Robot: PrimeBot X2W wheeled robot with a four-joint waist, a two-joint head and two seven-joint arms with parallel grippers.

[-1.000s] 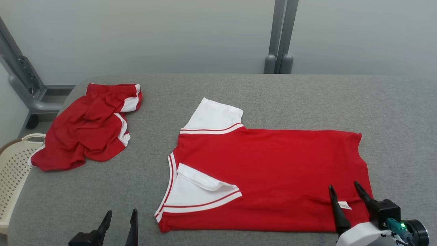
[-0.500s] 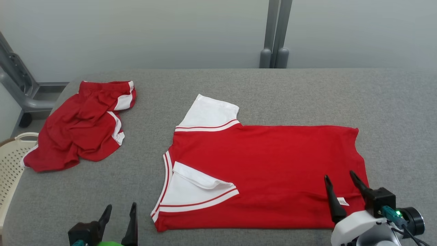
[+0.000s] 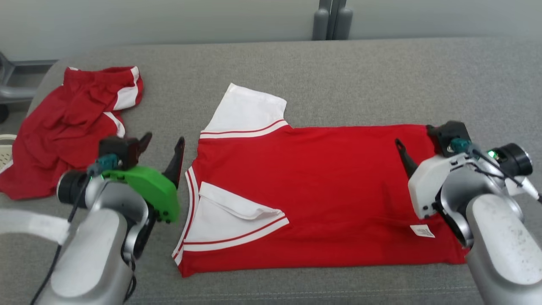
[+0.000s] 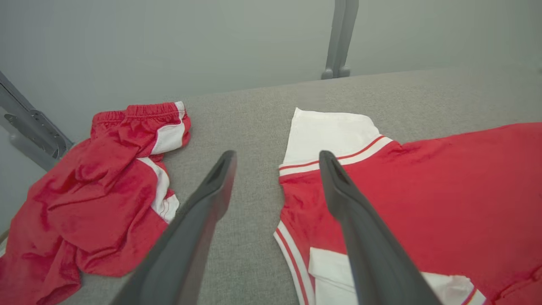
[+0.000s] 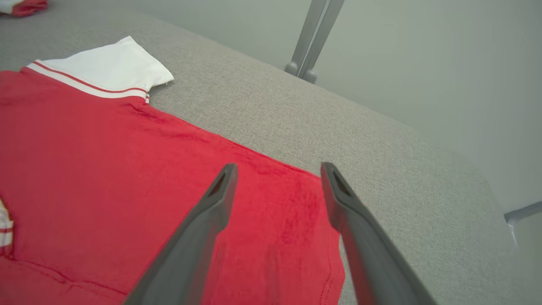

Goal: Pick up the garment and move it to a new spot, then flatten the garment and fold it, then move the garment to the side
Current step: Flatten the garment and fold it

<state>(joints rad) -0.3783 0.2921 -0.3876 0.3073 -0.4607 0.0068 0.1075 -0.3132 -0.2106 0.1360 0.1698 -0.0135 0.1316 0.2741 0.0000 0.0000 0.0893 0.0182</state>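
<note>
Nearby: crumpled shorts [image 3: 63,123] left of flat shirt [image 3: 322,186], post [image 3: 332,19] behind table [image 3: 372,72].

Silver-grey metal forearms [image 3: 97,254] end in long dark fingers [image 3: 175,163]. The left gripper [image 3: 165,137] wears a bright green cover [image 3: 152,190], the right gripper [image 3: 414,135] a white cover [image 3: 423,182]; both carry teal connectors [image 3: 108,161] and black cables [image 3: 55,262].

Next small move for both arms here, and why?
Probably lower both open end effectors to pinch the far edge of the red fabric shirt with white sleeves: the left end effector hovers beside its far shoulder, the right end effector over its far hem corner, and the far white sleeve is not yet folded in.
</note>
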